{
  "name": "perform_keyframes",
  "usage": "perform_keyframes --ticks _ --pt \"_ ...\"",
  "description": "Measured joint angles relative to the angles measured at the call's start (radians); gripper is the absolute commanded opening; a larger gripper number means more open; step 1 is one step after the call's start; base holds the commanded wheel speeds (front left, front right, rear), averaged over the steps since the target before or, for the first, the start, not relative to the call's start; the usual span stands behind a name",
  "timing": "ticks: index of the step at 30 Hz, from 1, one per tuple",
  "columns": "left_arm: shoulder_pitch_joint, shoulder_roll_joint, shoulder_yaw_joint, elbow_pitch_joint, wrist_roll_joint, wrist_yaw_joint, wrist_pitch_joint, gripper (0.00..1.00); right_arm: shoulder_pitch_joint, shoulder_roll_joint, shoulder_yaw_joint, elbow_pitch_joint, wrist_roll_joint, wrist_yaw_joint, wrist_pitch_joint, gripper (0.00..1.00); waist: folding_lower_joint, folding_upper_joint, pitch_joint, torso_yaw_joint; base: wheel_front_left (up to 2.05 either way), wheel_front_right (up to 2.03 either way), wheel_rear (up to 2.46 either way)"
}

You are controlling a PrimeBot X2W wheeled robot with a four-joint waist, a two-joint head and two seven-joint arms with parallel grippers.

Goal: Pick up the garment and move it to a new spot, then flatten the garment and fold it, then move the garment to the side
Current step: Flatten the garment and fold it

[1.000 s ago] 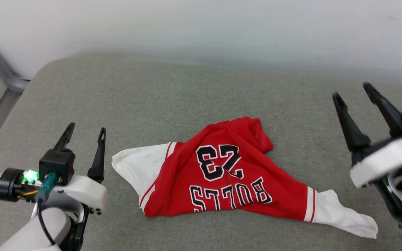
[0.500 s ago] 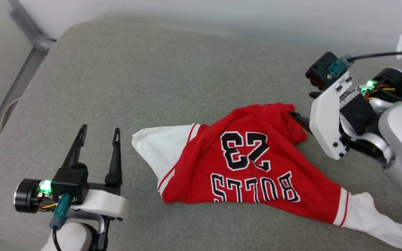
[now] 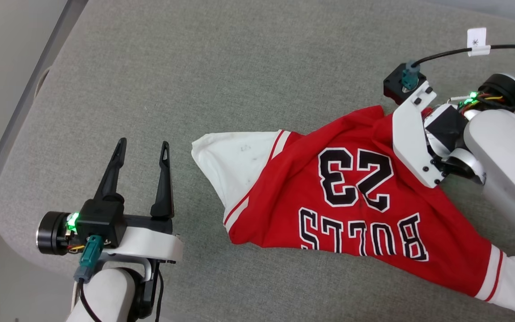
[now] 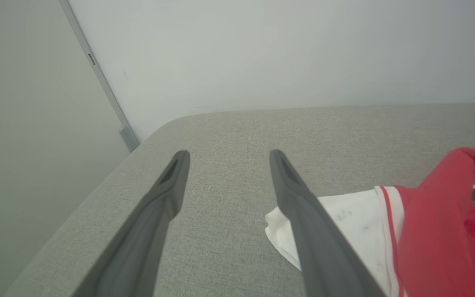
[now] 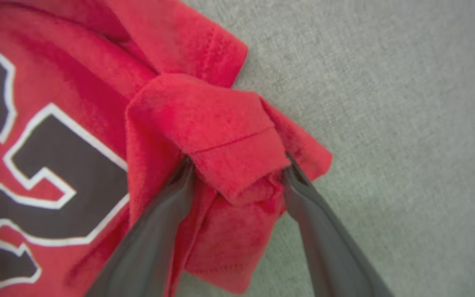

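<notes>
Red garment [image 3: 351, 201] lay crumpled right of center on grey cushion [image 3: 221, 67]. My right claw [image 5: 237, 161] was spread, straddling its bunched red fold. My left claw [image 3: 143, 143] was spread and empty, lower left. Fabric looked soft, light, floppy, so that thick fold seemed the place to pinch.

**Colour key.** The red short-sleeved jersey shirt [image 3: 351, 201] is showing white sleeves edged in red-and-white stripes. A black, white-outlined "23" and "BULLS" are standing out on its red body, and faint dark smudges are marking one white sleeve. The grey-green woven cushion [image 3: 239, 67] is presenting a fine, even weave. The left gripper [image 3: 143, 143] is displaying black fingers, a white bracket, a glowing green light and a teal connector. The right gripper [image 5: 238, 160] is showing dark grey fingers against red cloth. A thin black cable [image 3: 512, 45] is carrying a small white tag [image 3: 477, 41]. The pale grey-white wall [image 4: 262, 49] is appearing plain.
</notes>
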Motion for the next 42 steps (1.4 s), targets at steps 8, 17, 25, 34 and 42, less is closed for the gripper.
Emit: perform_keyframes --ticks 8,17,25,34,42 --pt "0.000 -0.066 0.085 0.017 0.063 -0.069 0.000 1.00 -0.049 -0.017 0.112 0.050 0.062 0.000 -0.052 0.00 -0.0003 0.0000 0.038 0.008 0.00 0.00 0.00" --pt "0.018 -0.095 0.152 0.041 0.120 -0.124 0.000 1.00 -0.121 0.030 0.069 0.126 0.104 0.000 -0.321 0.00 0.0000 0.0000 -0.003 -0.034 0.00 0.00 0.00" --pt "0.068 -0.100 0.187 0.058 0.155 -0.150 0.000 1.00 -0.198 0.033 0.032 0.180 0.088 0.000 -0.500 0.00 0.0000 0.0000 -0.089 -0.068 0.00 0.00 0.00" --pt "0.144 -0.097 0.215 0.067 0.178 -0.156 0.000 1.00 -0.183 0.023 -0.007 0.145 0.095 0.000 -0.637 0.00 -0.0001 0.0000 -0.193 -0.125 0.00 0.00 0.00" --pt "0.203 -0.092 0.226 0.085 0.188 -0.159 0.000 1.00 0.039 -0.044 0.026 -0.104 0.121 0.000 -0.680 0.00 -0.0002 0.0000 -0.272 -0.162 0.00 0.00 0.00"
